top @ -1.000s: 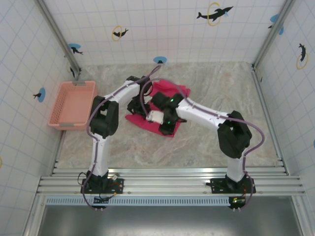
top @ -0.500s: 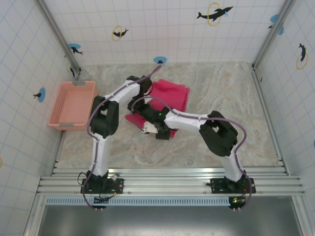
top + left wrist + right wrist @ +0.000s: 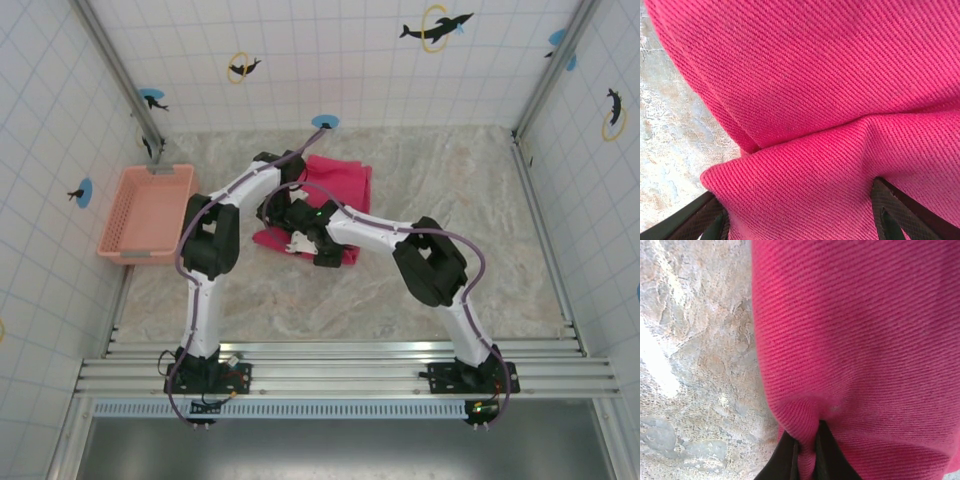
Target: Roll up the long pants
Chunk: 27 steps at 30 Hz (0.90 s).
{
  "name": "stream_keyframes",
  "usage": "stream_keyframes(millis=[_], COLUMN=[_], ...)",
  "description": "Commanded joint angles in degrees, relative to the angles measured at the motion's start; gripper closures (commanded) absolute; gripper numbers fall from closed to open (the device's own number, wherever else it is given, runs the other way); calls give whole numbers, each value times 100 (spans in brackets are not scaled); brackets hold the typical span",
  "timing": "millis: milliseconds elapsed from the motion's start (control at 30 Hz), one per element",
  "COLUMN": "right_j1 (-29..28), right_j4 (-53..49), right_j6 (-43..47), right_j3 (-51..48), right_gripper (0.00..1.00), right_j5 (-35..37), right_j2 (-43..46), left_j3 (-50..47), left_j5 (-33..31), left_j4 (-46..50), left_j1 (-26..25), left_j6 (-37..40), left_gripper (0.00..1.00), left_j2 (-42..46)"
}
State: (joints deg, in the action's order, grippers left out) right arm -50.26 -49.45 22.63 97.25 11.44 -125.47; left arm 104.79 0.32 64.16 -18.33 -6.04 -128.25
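The long pants (image 3: 345, 180) lie bunched as a bright pink-red pile at the back middle of the table, partly under both arms. My left gripper (image 3: 283, 192) reaches in at the pile's left side. In the left wrist view a thick fold of the pants (image 3: 805, 100) fills the wide gap between the two dark fingers (image 3: 887, 210) of the left gripper (image 3: 797, 212) and touches both. My right gripper (image 3: 297, 238) sits at the pile's near edge. There the right gripper (image 3: 806, 452) is shut, pinching a narrow ridge of the pants (image 3: 860, 330) just above the marble tabletop.
A salmon-pink lattice basket (image 3: 160, 171) stands at the left wall, apart from the pants. Tiled walls and metal corner posts (image 3: 120, 75) close in the table. Bare marble tabletop (image 3: 450, 180) spreads to the right and in front of the pile.
My right arm has come down, and its gripper has closed on the pants' near edge. The pile has drawn in narrower. The left gripper has barely moved.
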Motion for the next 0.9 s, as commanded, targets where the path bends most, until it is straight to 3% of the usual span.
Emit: stream_keyframes(millis=[0,333,533,700,867], right_j1=[62,45,205,673,1560], right_j4=[36,-757,-1166,-1370,-1934], right_j6=[-10,2,-188,-521,-1117], right_j3=[-418,-418,-346,-184,446], right_gripper=[97,100,100,100,100], right_j5=[-1124,-2582,-3917,-5247,-6991], right_j2=[-324,451,478,445,14], left_j3=[-58,384,779,1132,1306], left_j5=[61,48,-3,-137,-345], left_j4=[116,328,574,838,1014], left_j1=[-101,69,262,426,436], left_j6=[128,42,24,9,112], left_gripper=[27,23,21,19,19], left_j2=[-132,-14,-36,-17,71])
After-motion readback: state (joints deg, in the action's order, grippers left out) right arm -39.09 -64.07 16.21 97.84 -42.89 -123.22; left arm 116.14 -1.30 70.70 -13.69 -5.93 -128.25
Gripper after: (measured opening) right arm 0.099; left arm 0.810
